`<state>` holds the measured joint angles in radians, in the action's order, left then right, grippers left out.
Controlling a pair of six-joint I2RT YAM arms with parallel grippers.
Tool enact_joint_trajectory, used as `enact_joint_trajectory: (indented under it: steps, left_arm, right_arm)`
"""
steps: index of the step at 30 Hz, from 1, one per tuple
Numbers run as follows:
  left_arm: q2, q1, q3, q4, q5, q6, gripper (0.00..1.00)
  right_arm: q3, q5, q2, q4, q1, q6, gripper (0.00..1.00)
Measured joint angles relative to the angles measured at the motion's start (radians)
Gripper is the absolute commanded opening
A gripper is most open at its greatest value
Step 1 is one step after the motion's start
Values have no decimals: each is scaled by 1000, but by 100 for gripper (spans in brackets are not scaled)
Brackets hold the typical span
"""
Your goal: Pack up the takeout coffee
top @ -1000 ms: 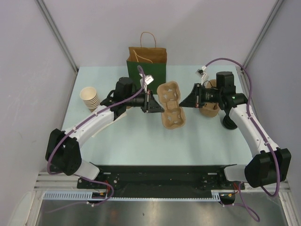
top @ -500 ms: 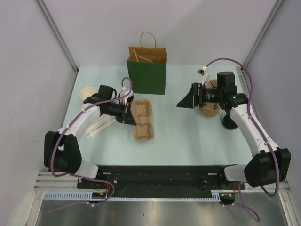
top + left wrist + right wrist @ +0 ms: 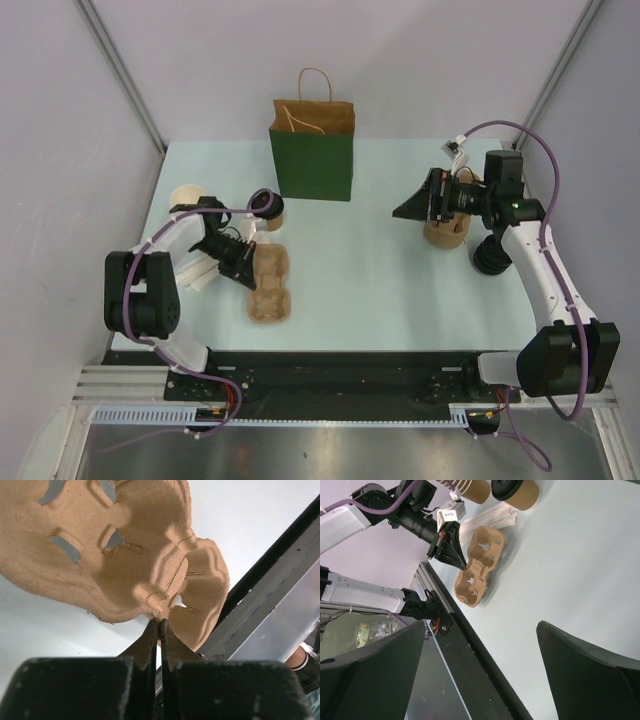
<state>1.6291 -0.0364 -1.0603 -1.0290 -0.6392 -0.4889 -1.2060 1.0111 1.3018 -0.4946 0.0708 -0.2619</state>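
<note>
Dragged toward 7 o'clock, carrier (image 3: 268,287) stays pinched by left gripper (image 3: 157,625); right gripper (image 3: 403,210) jaws spread; coffee (image 3: 266,207) at carrier's 12.

Left arm (image 3: 165,235) folded tight at left of frame. Left gripper (image 3: 243,265) aimed toward centre, fingers pressed together, nipping edge of pulp carrier (image 3: 268,290). Right arm (image 3: 540,270) reaching up right side. Right gripper (image 3: 408,210) pointing left, jaws wide apart.

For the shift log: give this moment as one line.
left gripper: shut on cup carrier edge | right gripper: open, empty | takeout coffee: lidded, not yet bagged | green bag: upright
</note>
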Motion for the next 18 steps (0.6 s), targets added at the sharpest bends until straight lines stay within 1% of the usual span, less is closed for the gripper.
enact_joint_trajectory:
  steps: [1,2,4,5,7,8,10,12,13,14,17,18]
  left_arm:
    - [0,1,0,-1,13,-6,12]
    - [0,4,2,-2,24,-10,25]
    - [0,11,2,-5,44,-20,42]
    - [0,15,2,-8,51,-25,53]
    - [-5,24,2,-17,65,-34,63]
    - [-13,26,0,-26,70,-36,74]
    - [-50,28,-9,-50,82,-42,77]
    - [-109,28,-50,-90,90,-38,79]
    - [-141,28,-89,-109,93,-37,82]
    - [-165,28,-127,-124,95,-38,91]
    - [-229,29,-319,-153,95,-34,100]
    - [-245,29,-391,-152,91,-28,100]
  right_arm:
    - [0,1,-5,0,-8,0,100]
    - [0,3,-10,0,-14,0,100]
    - [0,9,-22,-1,-29,1,100]
    - [0,11,-29,-2,-35,1,100]
    - [-3,20,-46,-12,-53,7,100]
    - [-9,21,-55,-22,-64,14,100]
    - [-24,19,-72,-41,-93,34,100]
    - [-42,15,-95,-64,-120,56,100]
    - [-52,12,-109,-78,-130,66,100]
    - [-60,7,-119,-87,-137,76,100]
    - [-101,-22,-151,-124,-148,113,100]
    - [-117,-36,-159,-136,-150,128,100]
